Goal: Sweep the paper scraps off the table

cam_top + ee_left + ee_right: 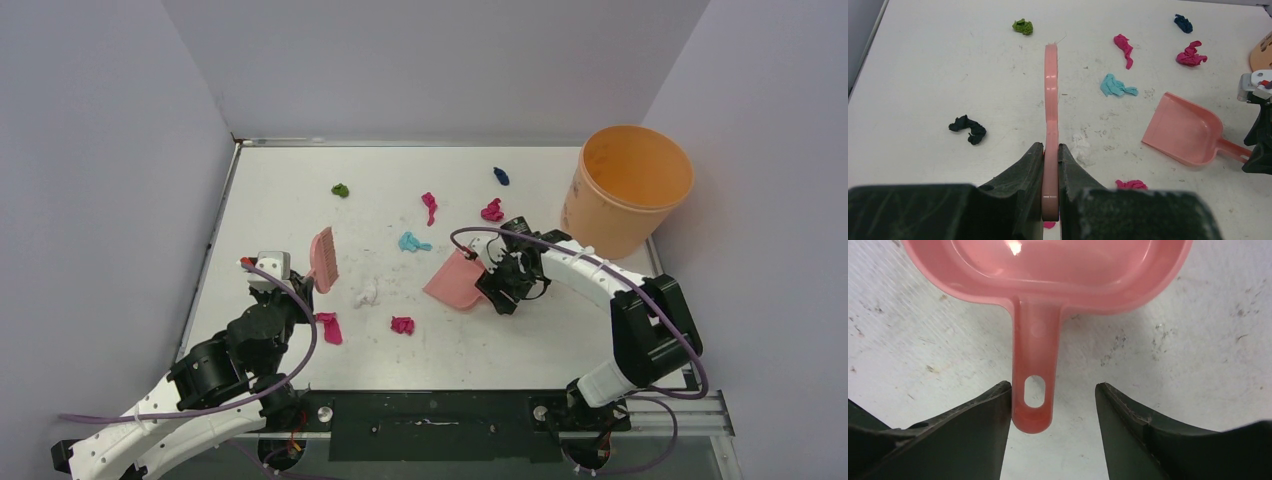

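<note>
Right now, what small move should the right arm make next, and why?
Probably close the right gripper on the dustpan handle: it lies between the open jaws, close against one finger, with a gap to the other. The left gripper grips the brush.

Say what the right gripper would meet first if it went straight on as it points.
The right gripper would meet the pink dustpan: its handle lies between the open fingers, and its scoop is straight ahead, though depth is unclear.
</note>
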